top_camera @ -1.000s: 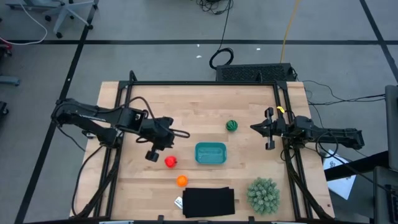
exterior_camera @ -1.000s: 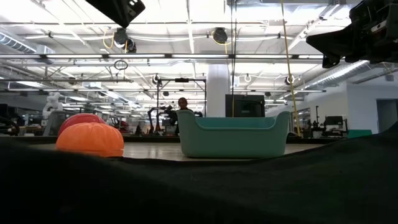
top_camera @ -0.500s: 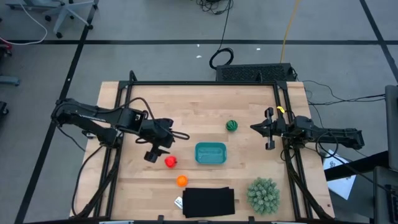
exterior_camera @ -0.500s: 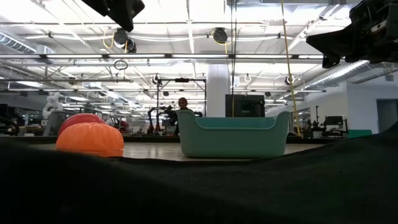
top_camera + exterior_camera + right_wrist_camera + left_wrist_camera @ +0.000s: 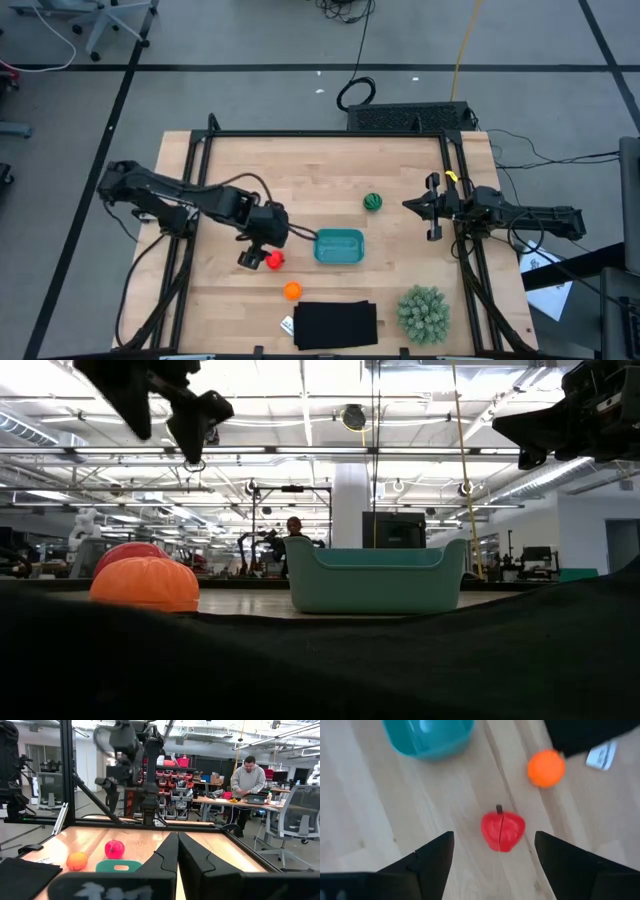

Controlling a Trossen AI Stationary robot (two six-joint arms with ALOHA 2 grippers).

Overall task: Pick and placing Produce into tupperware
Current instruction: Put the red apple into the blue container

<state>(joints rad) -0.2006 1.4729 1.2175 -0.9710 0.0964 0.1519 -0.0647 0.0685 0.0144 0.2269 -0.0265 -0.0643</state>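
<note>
L claw hangs above the red fruit w/ fingers spread apart, nothing in them; the fruit lies on the desk betw. the two fingertips as seen from the L wrist. From overhead the red fruit sits just beside the teal tupperware, on its left, apart from it. Orange fruit lies nearer the front edge, close to a black flat rectangle. Dark green fruit is behind the tupperware, apart from it. Tupperware looks empty. R claw waits at the desk's right side, fingers pressed together, holding nothing. Pale spiky plant ball at front right. A person stands at a far bench.
</note>
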